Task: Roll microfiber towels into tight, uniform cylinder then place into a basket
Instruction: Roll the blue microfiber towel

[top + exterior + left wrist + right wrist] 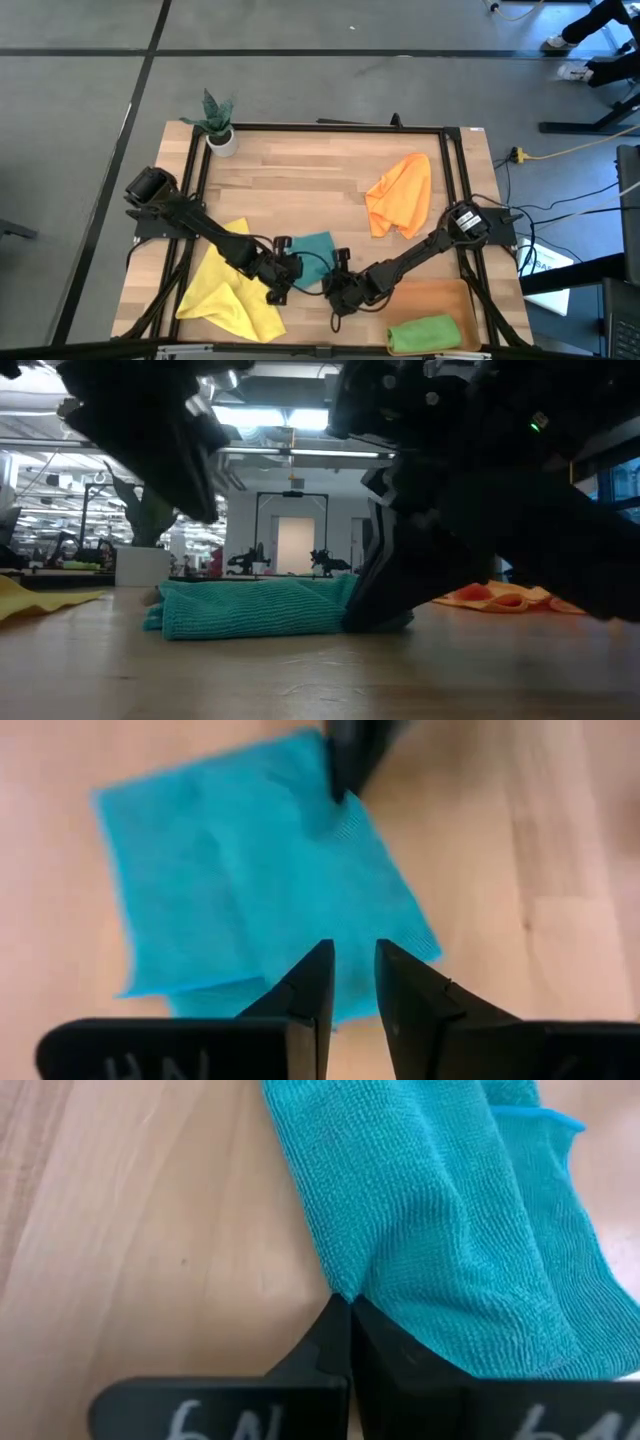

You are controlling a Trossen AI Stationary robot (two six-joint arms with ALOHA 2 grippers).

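The teal towel (313, 256) is lying folded on the table, between the two grippers, its long side running from one to the other. Its edge is being pinched tight by the right gripper (350, 1302). The left gripper (352, 970) is being held a little open over the other edge, gripping nothing. A green rolled towel (425, 333) is lying in the basket (452, 296).

Dark jointed arms, black tapered claw fingers (405, 990)

Even bright overhead light, soft shadows, left wrist view blurred
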